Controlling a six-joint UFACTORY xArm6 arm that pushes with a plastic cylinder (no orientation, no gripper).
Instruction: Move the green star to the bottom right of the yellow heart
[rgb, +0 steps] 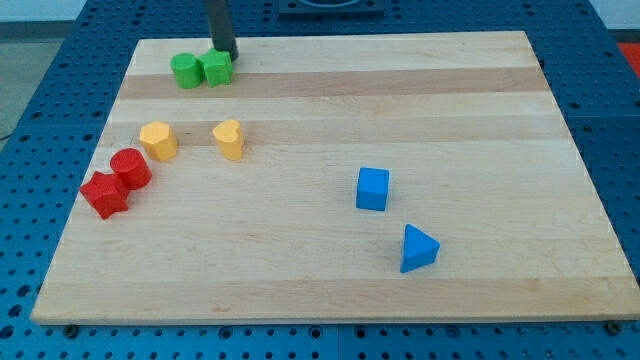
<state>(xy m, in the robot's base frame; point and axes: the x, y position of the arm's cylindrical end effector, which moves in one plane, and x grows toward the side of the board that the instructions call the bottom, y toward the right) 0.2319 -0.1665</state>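
a pale wooden table top (330, 270) sat on a blue perforated bench (40, 60). my tip (227, 57), the lower end of a plain dark rod with nothing to open or close and nothing held, stood near the table's top edge toward the top left corner, just behind and touching or nearly touching the green star (216, 68). a second green block (186, 71), rounded, sat against the star's left side. lower down near the left edge were a yellow block (158, 140) and, to its right, the yellow heart (229, 139), well apart from the green pair. a red cylinder (131, 168) and a red star (105, 194) touched by the left edge. a blue cube (372, 188) and a blue triangle (418, 248) lay right of centre, toward the bottom edge.
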